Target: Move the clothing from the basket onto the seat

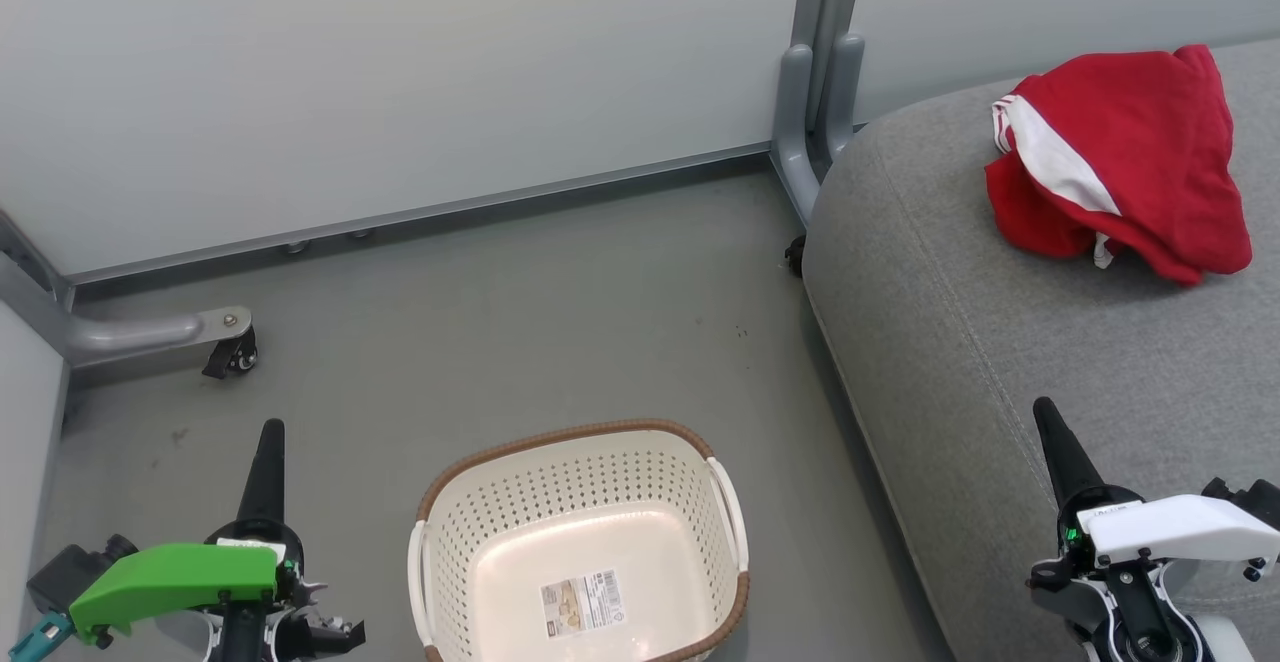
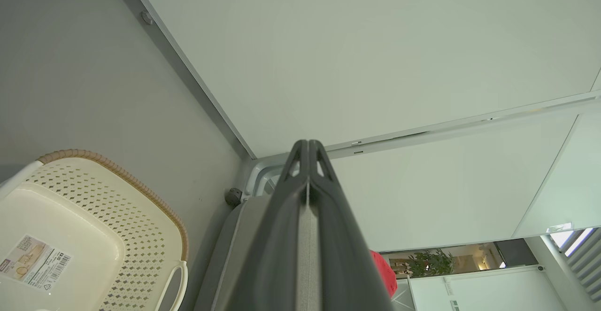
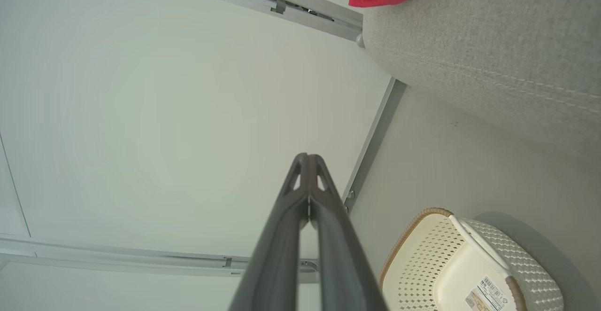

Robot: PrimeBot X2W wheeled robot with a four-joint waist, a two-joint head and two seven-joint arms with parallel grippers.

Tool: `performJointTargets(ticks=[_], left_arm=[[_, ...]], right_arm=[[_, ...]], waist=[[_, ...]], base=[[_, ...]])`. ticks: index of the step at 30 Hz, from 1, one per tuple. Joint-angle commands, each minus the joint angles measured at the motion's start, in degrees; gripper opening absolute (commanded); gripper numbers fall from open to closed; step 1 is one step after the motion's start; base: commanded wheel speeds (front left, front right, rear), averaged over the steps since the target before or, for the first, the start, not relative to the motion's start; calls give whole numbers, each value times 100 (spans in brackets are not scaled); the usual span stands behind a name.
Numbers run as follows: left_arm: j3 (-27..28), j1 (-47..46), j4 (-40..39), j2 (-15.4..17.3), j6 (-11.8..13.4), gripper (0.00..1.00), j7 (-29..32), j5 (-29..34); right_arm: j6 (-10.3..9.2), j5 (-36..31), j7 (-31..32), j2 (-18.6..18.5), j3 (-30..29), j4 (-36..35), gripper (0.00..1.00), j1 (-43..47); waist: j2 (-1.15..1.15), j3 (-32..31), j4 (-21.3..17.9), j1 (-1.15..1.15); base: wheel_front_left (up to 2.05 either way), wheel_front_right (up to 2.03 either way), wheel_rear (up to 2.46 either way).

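Judging from how things lie, the move looks complete. The clothing sits as a crumpled red heap with a white stripe on the far part of the seat, well apart from the basket. The basket stands on the floor beside the seat, showing a bare bottom and its label. Whether the heap is one garment or two I cannot tell. The left tool hangs left of the basket and the right tool over the seat's near edge, each with fingers pressed together and holding nothing. Doing this step well means a check, not a reach: confirm the basket's bottom is bare, keep both tools clear of its rim, and leave the heap alone so nothing slides off.
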Motion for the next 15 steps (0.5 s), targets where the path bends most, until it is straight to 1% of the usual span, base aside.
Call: performJointTargets(ticks=[1,15], left_arm=[[28,-133,-40,19,-34,0,28,-140],[82,-151,-30,19,-50,0,190,-782]], right_arm=[[0,142,44,-37,-31,-7,0,-101],[0,747,214,-34,-105,34,0,-130]], waist=[[0,0,-12,0],[0,-2,-110,0]], base=[[0,0,0],[0,0,0]])
